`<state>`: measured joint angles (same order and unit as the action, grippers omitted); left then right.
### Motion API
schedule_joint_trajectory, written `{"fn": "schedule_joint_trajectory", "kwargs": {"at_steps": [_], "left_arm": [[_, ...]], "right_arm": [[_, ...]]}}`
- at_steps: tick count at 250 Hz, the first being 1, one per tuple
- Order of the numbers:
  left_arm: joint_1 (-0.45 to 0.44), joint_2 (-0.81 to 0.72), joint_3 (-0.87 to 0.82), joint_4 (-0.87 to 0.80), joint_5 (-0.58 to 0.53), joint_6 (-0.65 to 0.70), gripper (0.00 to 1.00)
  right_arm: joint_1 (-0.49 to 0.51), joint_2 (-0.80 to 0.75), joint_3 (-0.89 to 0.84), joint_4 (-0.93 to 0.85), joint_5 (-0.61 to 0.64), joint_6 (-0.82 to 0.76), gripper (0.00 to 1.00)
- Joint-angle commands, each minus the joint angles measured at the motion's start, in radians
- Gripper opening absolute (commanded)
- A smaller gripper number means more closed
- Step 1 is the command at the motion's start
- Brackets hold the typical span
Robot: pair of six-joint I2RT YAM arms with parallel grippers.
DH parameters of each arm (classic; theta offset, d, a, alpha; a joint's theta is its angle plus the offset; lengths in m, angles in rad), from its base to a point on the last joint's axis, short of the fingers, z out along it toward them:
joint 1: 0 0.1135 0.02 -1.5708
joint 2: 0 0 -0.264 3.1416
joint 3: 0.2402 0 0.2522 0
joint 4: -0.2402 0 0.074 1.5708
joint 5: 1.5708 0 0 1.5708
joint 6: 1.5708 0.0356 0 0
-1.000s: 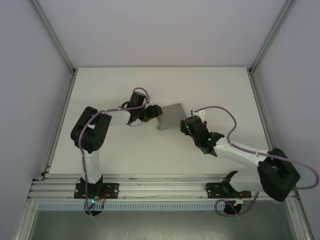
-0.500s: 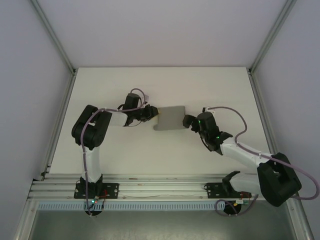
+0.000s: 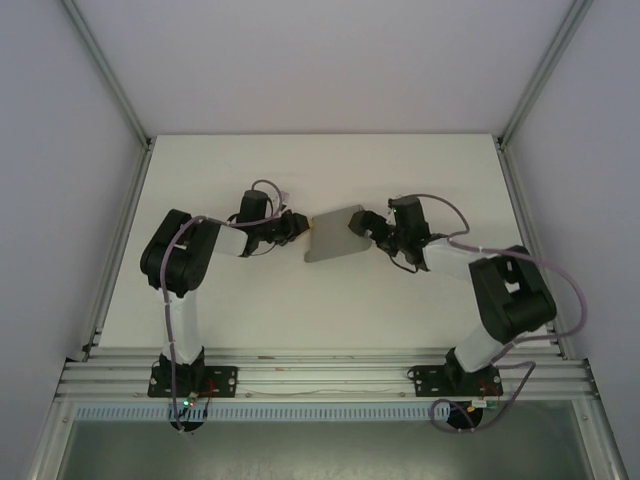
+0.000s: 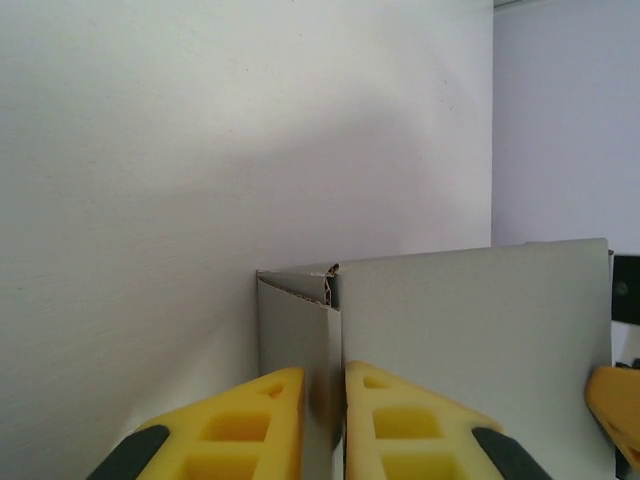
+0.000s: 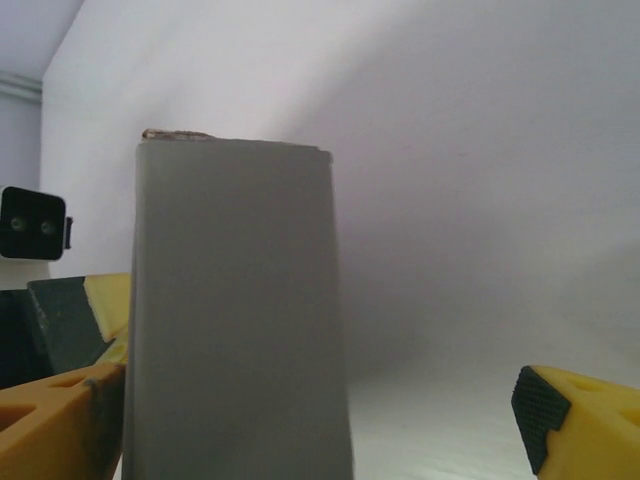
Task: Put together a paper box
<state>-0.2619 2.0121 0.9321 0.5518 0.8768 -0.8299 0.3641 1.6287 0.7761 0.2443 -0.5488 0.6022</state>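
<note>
**Top view**
- Table: white, matte, bare around both claws.
- Box: grey card, mid-table, spanning the gap btwn the claws. Its left end is at the L claw tip, its right end at the R claw tip. Can't tell if it is lifted or resting on the table.
- Walls: pale grey, on the far, left and right sides.
- Posts: alu, slanting up from the far corners.
- Rail: alu, along the near edge behind both claws, w/ the arm bases bolted on.

**L wrist view**
- L claw: yellow pads nearly together, pinching a thin card panel of the box.
- The box's broad grey face runs right of the pads. A folded corner w/ a torn-looking edge sits just ahead of them.
- Table: white, ahead and left of the claw, soft shadow near the box.
- Wall: lilac-grey strip, far right.
- R claw pad: yellow, at the box's far edge.

**R wrist view**
- R claw: pads spread wide, not clamped.
- Box: stands upright btwn the pads, touching the one on the view's left, well apart from the other.
- L claw: black w/ yellow, beyond the box on the left.
- Table: white, w/ a diagonal band of shadow.
- Wall: grey, top-left corner.
</note>
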Motion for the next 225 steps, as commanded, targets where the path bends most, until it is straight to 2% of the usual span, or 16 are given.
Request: {"fn": "schedule_joint_trajectory", "kwargs": {"at_steps": [1,40,53,63,76,93,111,121,129,133,161,179,209,225], "left_arm": [[0.002,0.042,-0.018,-0.067,-0.028,0.027,0.17],[0.004,0.035,-0.002,-0.087,-0.032,0.045,0.18],[0.003,0.032,0.009,-0.087,-0.029,0.05,0.19],[0.003,0.026,0.014,-0.085,-0.027,0.055,0.22],[0.002,0.012,0.022,-0.073,-0.022,0.064,0.28],[0.003,-0.023,0.029,-0.057,-0.022,0.087,0.42],[0.002,-0.078,0.041,-0.067,-0.033,0.149,0.63],[0.001,-0.097,0.05,-0.087,-0.035,0.202,0.79],[-0.001,-0.148,0.05,-0.092,-0.038,0.252,0.98],[-0.003,-0.165,0.049,-0.093,-0.045,0.271,0.99],[-0.03,-0.291,0.032,-0.144,-0.083,0.514,1.0],[-0.07,-0.38,0.01,-0.209,-0.105,0.72,1.0],[-0.217,-0.511,-0.006,-0.447,-0.239,1.191,1.0],[-0.287,-0.544,0.007,-0.528,-0.341,1.313,1.0]], "right_arm": [[-0.007,0.068,0.057,0.099,-0.185,0.031,0.92],[-0.007,0.106,0.08,0.178,-0.261,0.08,0.75],[-0.007,0.101,0.078,0.172,-0.262,0.078,0.65],[-0.008,0.09,0.076,0.163,-0.26,0.077,0.59],[-0.007,0.075,0.069,0.151,-0.251,0.078,0.57],[-0.008,0.046,0.062,0.116,-0.223,0.085,0.56],[-0.008,0.011,0.06,0.057,-0.18,0.101,0.51],[-0.008,-0.009,0.063,0.023,-0.16,0.114,0.5],[-0.009,-0.024,0.066,-0.007,-0.145,0.135,0.5],[-0.009,-0.032,0.07,-0.024,-0.138,0.148,0.5],[-0.02,-0.066,0.133,-0.232,-0.104,0.234,0.49],[-0.031,-0.078,0.174,-0.339,-0.124,0.301,0.49],[-0.062,-0.086,0.211,-0.416,-0.243,0.451,0.51],[-0.07,-0.087,0.239,-0.475,-0.284,0.498,0.51]]}}
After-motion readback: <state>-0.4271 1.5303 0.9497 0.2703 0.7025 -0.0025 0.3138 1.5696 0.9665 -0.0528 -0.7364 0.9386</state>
